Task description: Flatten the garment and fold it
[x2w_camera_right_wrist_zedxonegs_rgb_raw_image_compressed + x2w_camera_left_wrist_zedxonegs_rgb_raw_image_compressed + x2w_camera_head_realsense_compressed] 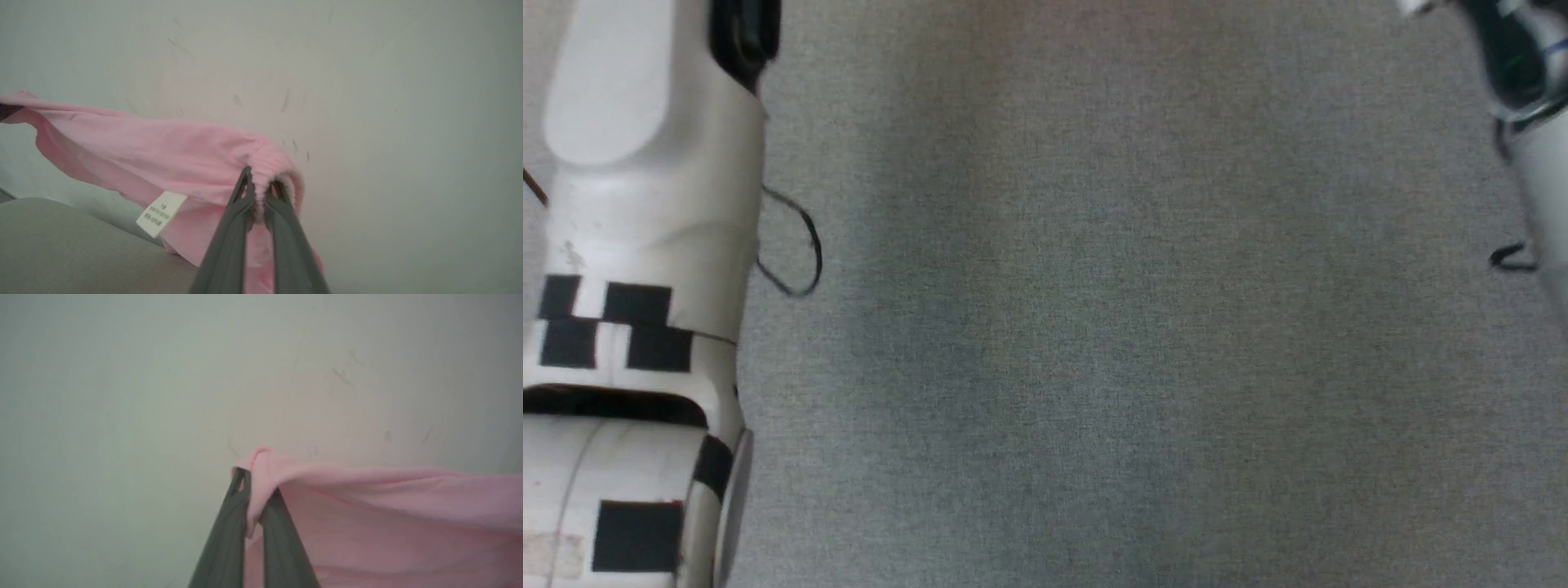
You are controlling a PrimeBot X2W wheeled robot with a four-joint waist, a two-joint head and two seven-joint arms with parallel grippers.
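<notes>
Garment (135, 151): pink T-shirt, hanging stretched between both grippers in front of a pale, scuffed wall (122, 396). In the right wrist view it runs from the left edge to the middle, and in the left wrist view it takes up the lower right.
Left gripper (257, 486): fingers pinched together on a bunched bit of the pink fabric, bottom middle of its own view.
Right gripper (262, 179): clamped on the ribbed edge (271, 161), which humps over the fingertips.
Label (160, 213): little white tag dangling under the fabric, just left of the right gripper's fingers. The print is too small to read.
Grey surface (1135, 327): woven-looking, across the middle of the head view. A similar grey patch sits in the lower left of the right wrist view, under the garment.
Arms: pale left forearm (637, 245) with black squares runs down the left edge of the head view, a thin black cable (796, 245) looping beside it. The right arm (1531, 98) is in the upper right corner, pretty blurry.
</notes>
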